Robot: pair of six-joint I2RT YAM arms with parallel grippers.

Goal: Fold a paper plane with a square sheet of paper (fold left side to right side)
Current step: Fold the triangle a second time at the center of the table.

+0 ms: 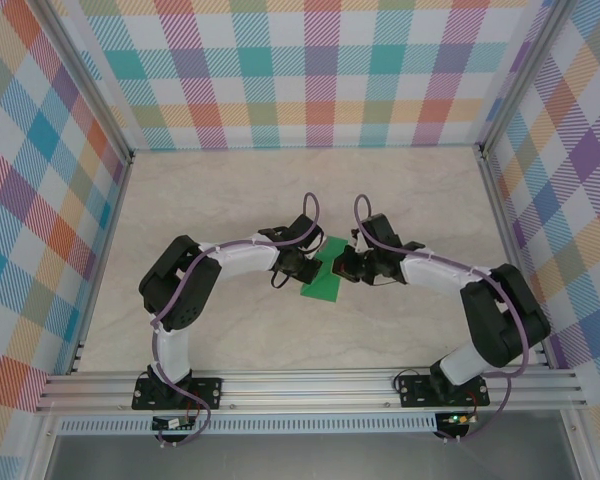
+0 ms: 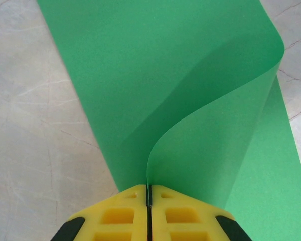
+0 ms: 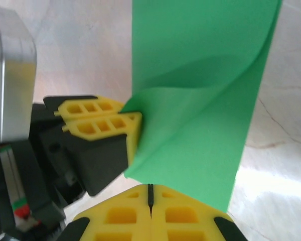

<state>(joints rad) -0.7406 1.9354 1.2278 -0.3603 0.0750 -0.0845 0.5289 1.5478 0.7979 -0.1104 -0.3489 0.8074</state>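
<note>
Centrally on the marbled table [image 1: 230, 190], within plaid walls [image 1: 280, 70], the left gripper [image 2: 148, 191] pinches the square sheet of paper [image 2: 165, 75], the right gripper [image 3: 150, 191] closed.

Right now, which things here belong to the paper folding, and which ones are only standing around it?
For the job: square sheet of paper, left gripper pinching its edge, right gripper.
Just there: table, plaid walls, aluminium rail.

The bright-green square sheet of paper [image 2: 140, 75] lies with one side curled up.
</note>
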